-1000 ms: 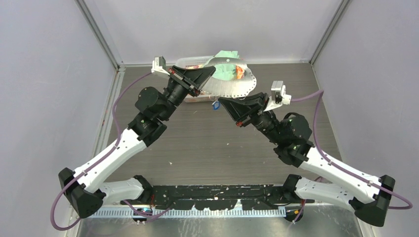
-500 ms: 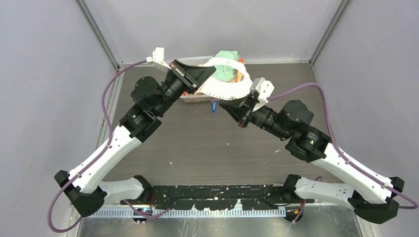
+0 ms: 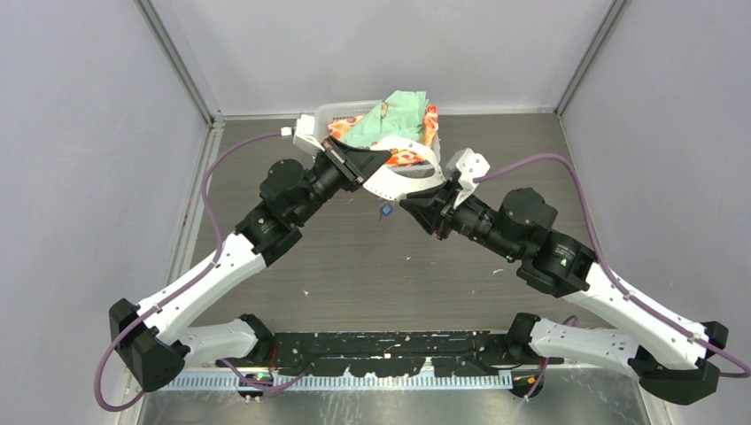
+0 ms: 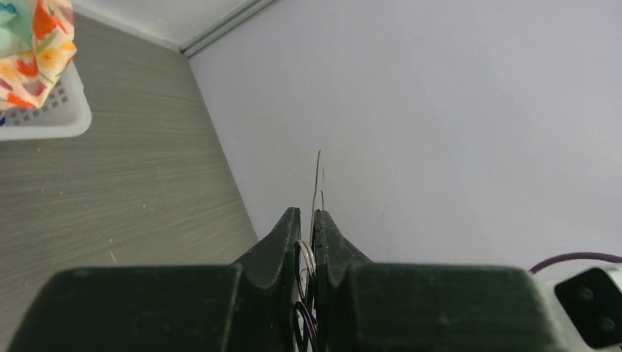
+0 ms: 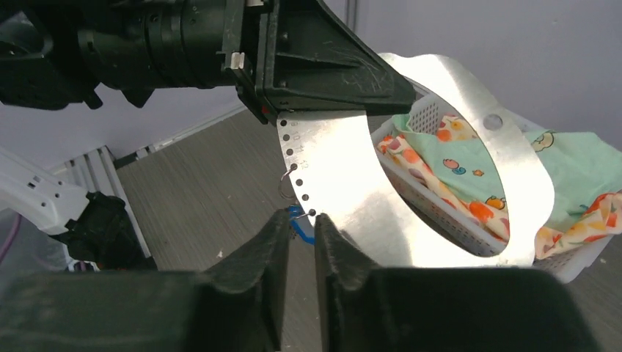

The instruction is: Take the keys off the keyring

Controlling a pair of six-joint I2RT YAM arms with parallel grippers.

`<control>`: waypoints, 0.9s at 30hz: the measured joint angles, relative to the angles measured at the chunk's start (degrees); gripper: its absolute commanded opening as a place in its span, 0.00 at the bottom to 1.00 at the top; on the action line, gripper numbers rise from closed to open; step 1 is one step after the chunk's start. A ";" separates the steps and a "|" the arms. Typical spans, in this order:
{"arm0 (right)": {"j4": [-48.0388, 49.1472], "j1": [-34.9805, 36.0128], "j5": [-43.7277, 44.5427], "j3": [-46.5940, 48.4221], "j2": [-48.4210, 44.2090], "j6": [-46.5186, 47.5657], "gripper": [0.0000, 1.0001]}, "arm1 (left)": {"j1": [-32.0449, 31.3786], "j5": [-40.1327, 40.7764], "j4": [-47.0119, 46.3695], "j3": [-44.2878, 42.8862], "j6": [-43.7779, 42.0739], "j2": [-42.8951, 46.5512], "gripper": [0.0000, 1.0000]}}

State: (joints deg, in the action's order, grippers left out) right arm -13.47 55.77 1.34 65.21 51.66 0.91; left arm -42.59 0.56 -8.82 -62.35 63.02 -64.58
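Observation:
My left gripper (image 3: pixel 370 166) is shut on the rim of the keyring (image 3: pixel 403 181), a thin grey ring-shaped plate, and holds it tilted in the air in front of the basket. In the left wrist view the plate shows edge-on (image 4: pixel 317 176) between the shut jaws of that gripper (image 4: pixel 309 217), with a silver loop beside it. The keys (image 3: pixel 386 211), with their blue tag, hang from the plate's lower rim. In the right wrist view my right gripper (image 5: pixel 301 220) is narrowly open, and the blue tag (image 5: pixel 301 227) sits just at its fingertips below the plate (image 5: pixel 345 183).
A white basket (image 3: pixel 329 113) of green and orange cloths (image 3: pixel 394 115) stands at the back wall, right behind the plate. It also shows in the right wrist view (image 5: pixel 440 213) and in the left wrist view (image 4: pixel 44 121). Grey walls enclose the table.
The left gripper has brought the plate nearer and away from the basket. The right wrist has rolled over, and its gripper has come up to the blue tag under the rim.

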 measured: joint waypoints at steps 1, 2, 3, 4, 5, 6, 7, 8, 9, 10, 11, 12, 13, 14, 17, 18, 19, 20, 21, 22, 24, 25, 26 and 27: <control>0.85 0.00 0.52 -1.66 -1.36 -2.19 0.43 | 0.00 0.31 -1.29 1.18 0.07 0.28 0.00; 1.46 0.00 0.96 -2.62 -2.21 -4.02 0.48 | 0.00 0.81 -4.20 2.99 0.20 0.72 0.00; 2.49 0.00 1.49 -3.67 -3.15 -6.23 0.51 | 0.00 1.11 -6.23 4.11 0.55 1.01 0.00; 3.56 0.00 1.79 -4.57 -4.00 -8.39 0.53 | 0.00 1.51 -9.25 5.51 1.01 1.38 0.01; 4.61 0.00 1.77 -5.33 -4.72 -10.49 0.56 | 0.00 1.79 -12.04 6.64 1.27 1.66 0.01; 5.88 0.00 1.53 -6.12 -5.33 -12.61 0.59 | 0.00 2.01 -15.80 7.87 1.51 1.86 0.01; 7.02 0.00 1.18 -6.82 -5.70 -13.84 0.62 | 0.00 2.19 -19.02 8.76 1.88 1.90 0.01; 9.27 0.00 0.50 -8.17 -6.29 -15.30 0.67 | 0.00 2.45 -23.19 9.86 2.40 1.90 0.01; 11.72 0.00 0.02 -10.10 -7.06 -16.81 0.69 | 0.00 2.56 -28.00 10.91 2.86 1.86 0.01; 13.60 0.00 -0.31 -11.87 -7.67 -17.79 0.71 | 0.00 2.60 -29.73 11.10 2.97 1.79 0.00; 15.58 0.00 -0.61 -13.66 -8.22 -18.25 0.72 | 0.00 2.38 -32.61 11.15 3.06 1.51 0.00; 18.64 0.00 -0.90 -16.02 -8.66 -18.93 0.72 | 0.00 2.12 -34.82 11.06 3.08 1.20 0.01; 21.44 0.00 -1.25 -17.84 -8.68 -19.10 0.71 | 0.00 1.73 -37.46 10.82 3.17 0.72 0.01; 23.89 0.00 -1.49 -19.17 -8.46 -19.08 0.71 | 0.00 1.16 -40.26 10.23 3.28 0.00 0.01; 33.42 0.00 -1.88 -22.77 -6.64 -17.77 0.75 | -0.02 -0.83 -45.11 7.82 3.87 -2.16 0.01; 36.72 0.00 -1.86 -23.82 -5.92 -17.18 0.77 | -0.02 -1.57 -46.25 6.91 4.13 -2.82 0.00; 41.57 0.00 -1.53 -25.35 -4.98 -16.37 0.79 | -0.02 -2.14 -47.23 6.19 4.35 -3.34 0.01; 45.05 0.00 -1.20 -26.47 -4.24 -16.06 0.79 | -0.02 -2.49 -48.30 5.53 4.72 -3.85 0.01; 49.94 0.00 -0.63 -28.00 -3.23 -15.85 0.79 | -0.02 -2.89 -49.24 5.03 5.33 -4.26 0.00; 53.72 -0.09 -0.20 -29.16 -2.29 -15.91 0.78 | -0.02 -3.26 -50.23 4.61 5.75 -4.66 0.01; 57.27 -0.63 -0.02 -29.81 -1.03 -16.79 0.77 | -0.02 -4.11 -52.30 3.82 6.75 -5.60 0.01; 58.45 -1.18 -0.42 -29.79 -0.63 -17.77 0.74 | -0.02 -4.63 -53.24 3.45 7.23 -6.08 0.00; 59.45 -2.19 -1.75 -29.75 -0.42 -19.21 0.70 | -0.02 -5.20 -54.36 3.02 7.74 -6.62 0.01; 60.46 -3.48 -3.26 -29.62 -0.24 -20.94 0.67 | -0.02 -5.77 -55.28 2.62 8.39 -7.13 0.00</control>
State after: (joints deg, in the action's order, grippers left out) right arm 46.98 52.29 -1.91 35.59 51.42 -20.03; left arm -42.61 -5.21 -64.10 -59.72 71.42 -71.70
